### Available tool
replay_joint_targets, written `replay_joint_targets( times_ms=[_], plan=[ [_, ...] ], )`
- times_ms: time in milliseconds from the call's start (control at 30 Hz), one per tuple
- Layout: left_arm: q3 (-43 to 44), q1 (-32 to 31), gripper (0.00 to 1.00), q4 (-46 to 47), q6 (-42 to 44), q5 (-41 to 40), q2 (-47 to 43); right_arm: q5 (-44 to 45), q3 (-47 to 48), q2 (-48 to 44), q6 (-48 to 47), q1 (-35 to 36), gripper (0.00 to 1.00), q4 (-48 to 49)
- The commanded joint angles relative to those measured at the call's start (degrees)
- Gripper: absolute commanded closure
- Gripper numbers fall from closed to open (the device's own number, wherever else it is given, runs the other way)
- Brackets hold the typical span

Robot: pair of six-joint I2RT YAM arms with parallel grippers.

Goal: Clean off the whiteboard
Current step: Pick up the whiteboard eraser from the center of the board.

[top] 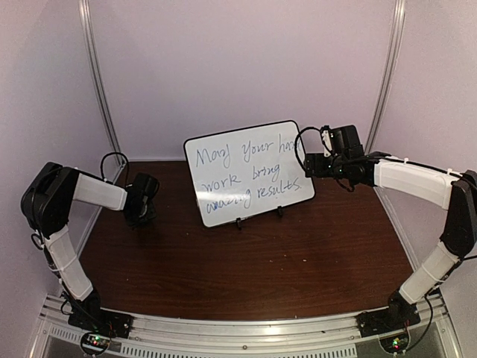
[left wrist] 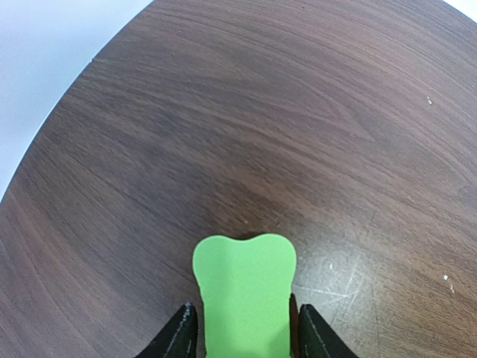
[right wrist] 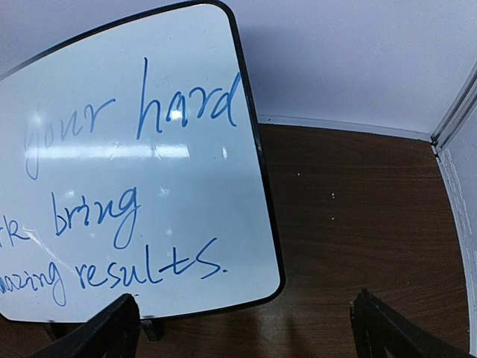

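Note:
The whiteboard (top: 246, 171) stands tilted on small black feet at the back middle of the table, covered in blue handwriting. Its right part (right wrist: 134, 186) takes up the left side of the right wrist view. My right gripper (top: 309, 160) hovers at the board's right edge, wide open and empty (right wrist: 246, 321). The board's lower right corner lies between its fingertips, further off. My left gripper (top: 140, 216) points down at the table, left of the board. In the left wrist view a green eraser (left wrist: 244, 276) lies between its fingers (left wrist: 246, 328), with a thin gap showing on each side.
The dark wood table (top: 246, 268) is bare in front of the board. White walls enclose the back and both sides, with metal posts (top: 97, 74) in the back corners. A rail (top: 238, 328) at the near edge carries both arm bases.

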Motion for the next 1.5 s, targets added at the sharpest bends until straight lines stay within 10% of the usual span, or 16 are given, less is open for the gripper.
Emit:
replay_joint_targets(
  times_ms=[0, 900, 1467],
  plan=[
    [0.62, 0.48, 0.53, 0.28, -0.26, -0.66, 0.71, 0.72, -0.50, 0.11, 0.48, -0.36, 0.00, 0.22],
    [-0.80, 0.86, 0.78, 3.26, 2.82, 2.31, -3.43, -0.41, 2.15, 0.42, 0.05, -3.91, 0.00, 0.43],
    [-4.88, -7.44, 0.76, 12.92, 16.30, 16.21, -29.54, -34.44, 20.31, 16.88, -11.70, -18.31, 0.00, -1.37]
  ],
)
